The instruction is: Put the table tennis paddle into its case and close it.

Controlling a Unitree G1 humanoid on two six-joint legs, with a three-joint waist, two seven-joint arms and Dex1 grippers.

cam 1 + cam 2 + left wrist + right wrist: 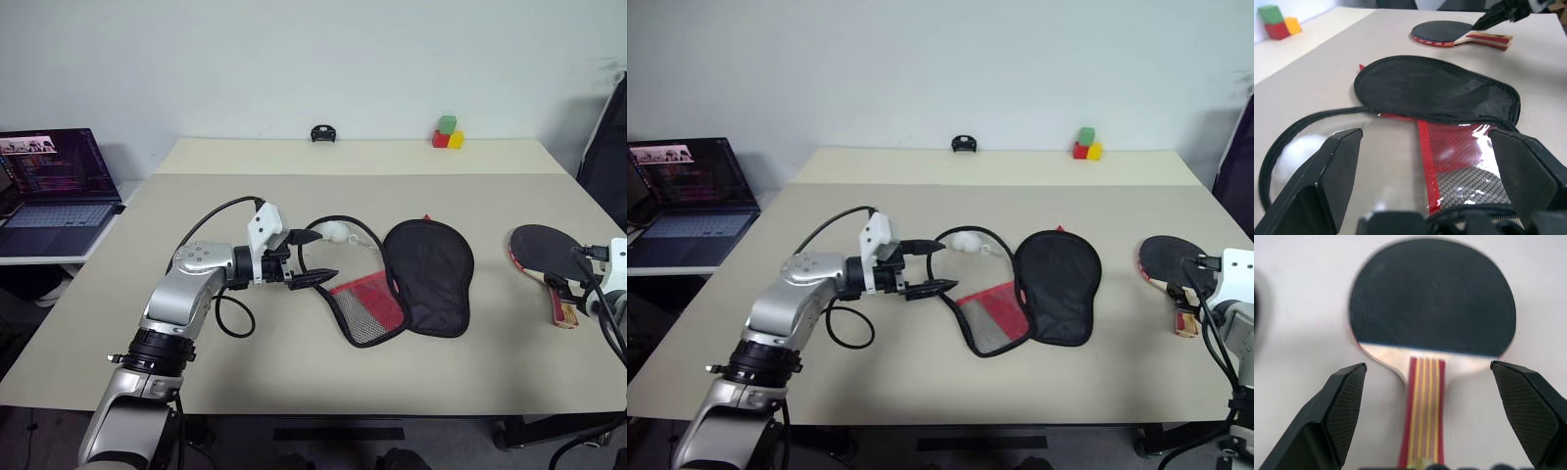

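The case (429,274) lies unzipped in the middle of the table, its black flap spread to the right and its red mesh half (370,307) to the left. A small white ball (335,232) on a cord rests by its far left rim. My left gripper (315,257) is open and points sideways at the case's left rim, its fingertips reaching just past it. The table tennis paddle (542,249) lies flat near the table's right edge, black face up, handle toward me. My right gripper (1427,366) is open over the handle (1425,401), its fingers on either side and apart from it.
An open laptop (54,186) sits on a side table to the left. Red, green and yellow blocks (448,134) and a small black object (324,133) stand at the far edge of the table (294,392). A black cable (230,318) loops beside my left arm.
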